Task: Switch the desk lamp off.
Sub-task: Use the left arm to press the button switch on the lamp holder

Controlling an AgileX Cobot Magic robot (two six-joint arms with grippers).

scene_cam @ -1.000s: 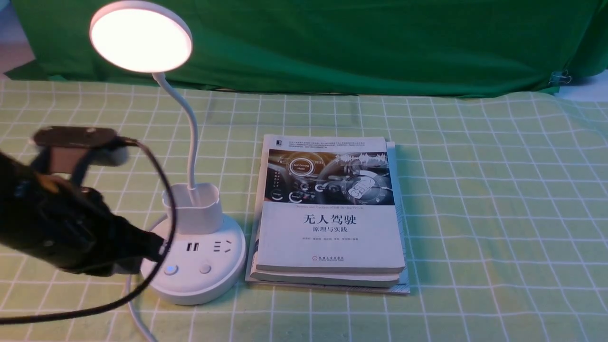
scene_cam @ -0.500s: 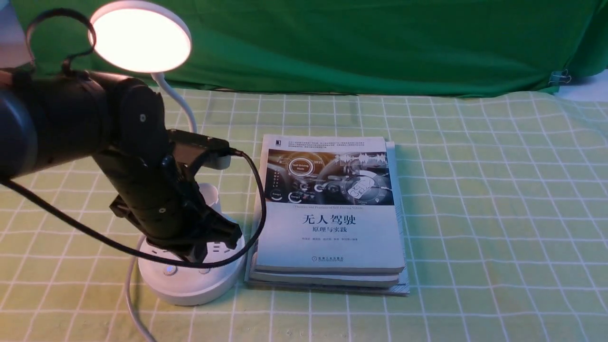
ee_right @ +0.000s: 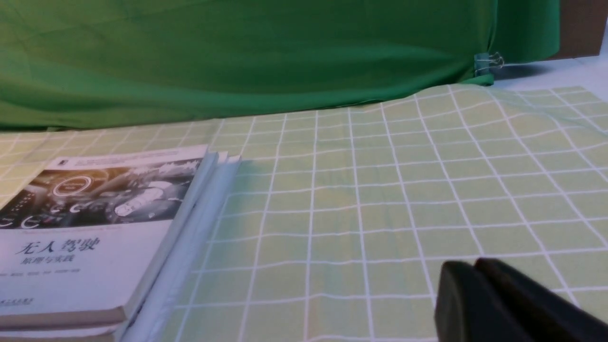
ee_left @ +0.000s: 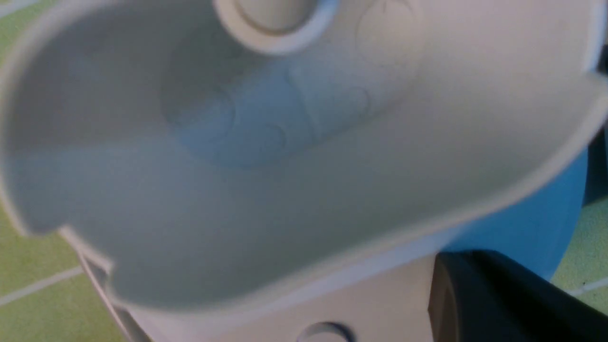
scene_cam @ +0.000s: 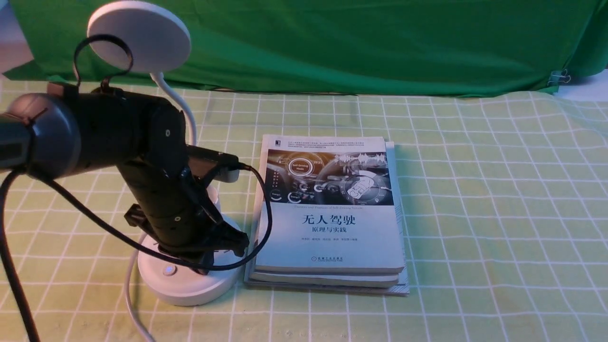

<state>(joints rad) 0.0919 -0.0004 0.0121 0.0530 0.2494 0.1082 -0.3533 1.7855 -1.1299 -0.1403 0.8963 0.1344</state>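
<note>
The white desk lamp stands at the left of the front view, and its round disc head [scene_cam: 140, 35] is dark. My left gripper [scene_cam: 205, 270] is shut and its tip rests on the round base [scene_cam: 185, 287], where the right-hand button lies hidden under it. The left-hand button [scene_cam: 167, 271] shows a faint glow. The arm hides most of the cup holder and the lower gooseneck. In the left wrist view the cup holder [ee_left: 285, 190] fills the picture and the dark gripper tip [ee_left: 456, 294] touches the base. My right gripper [ee_right: 468, 280] is shut and empty above the checked cloth.
A stack of books [scene_cam: 330, 213] lies just right of the lamp base and shows in the right wrist view [ee_right: 95, 228]. The lamp's white cord [scene_cam: 130, 304] runs off the front edge. A green backdrop [scene_cam: 356, 42] hangs behind the table.
The lamp head was lit and is now dark. My left arm swung in from the left over the base and lowered its tip onto the right-hand button.
</note>
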